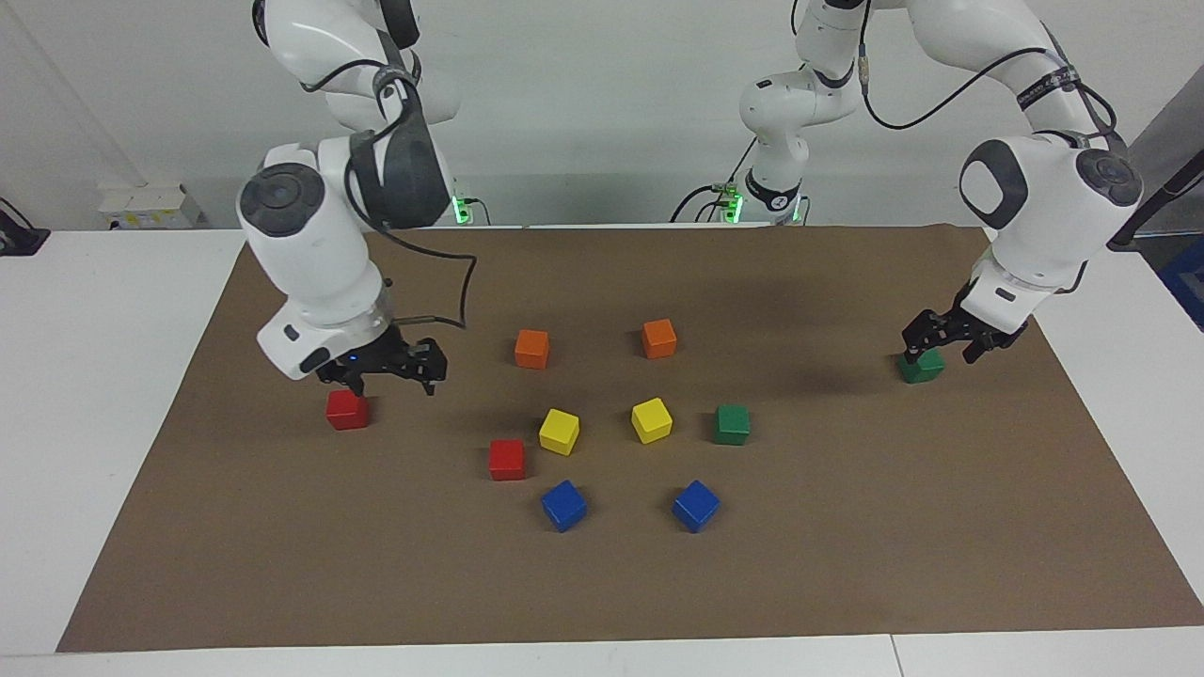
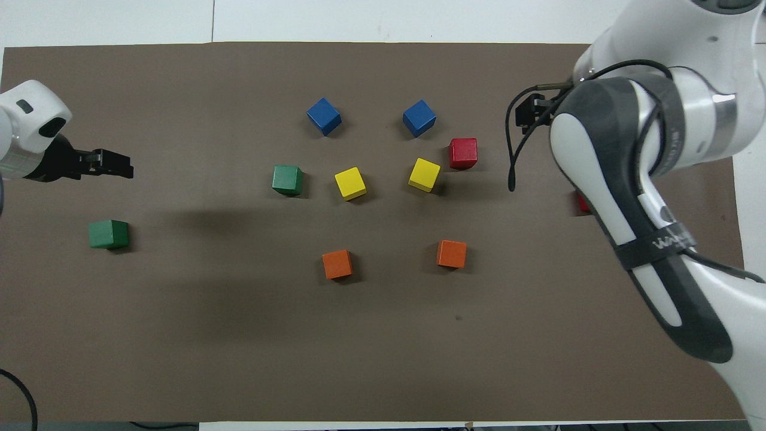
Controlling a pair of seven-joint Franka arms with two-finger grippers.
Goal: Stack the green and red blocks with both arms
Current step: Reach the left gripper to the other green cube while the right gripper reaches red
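Pincers on both arms are spread wide with nothing between the fingertips. The left pincer point(image 1: 943, 343) hangs well above and to one side of a green block point(image 1: 921, 367) that sits on the mat near the left arm's end of the surface; neither fingertip touches the block. The right pincer point(image 1: 393, 369) hovers high above and beside a red block point(image 1: 347, 410) near the right arm's end, not touching it.

The other green block point(image 1: 731, 424) and the other red block point(image 1: 507, 460) lie in the middle cluster, with two yellow cubes point(image 1: 559, 432) between them, two orange cubes point(image 1: 531, 349) nearer to the robots and two blue cubes point(image 1: 563, 505) farther from them. None of the cubes touch, and each has a gap around it.

Open mat stretches between each end block and the cluster, and a broad bare strip runs along the mat's edge farthest from the robots. The brown mat point(image 1: 847, 583) covers most of the white surface point(image 1: 85, 395); a pale wall rises at the robots' end.
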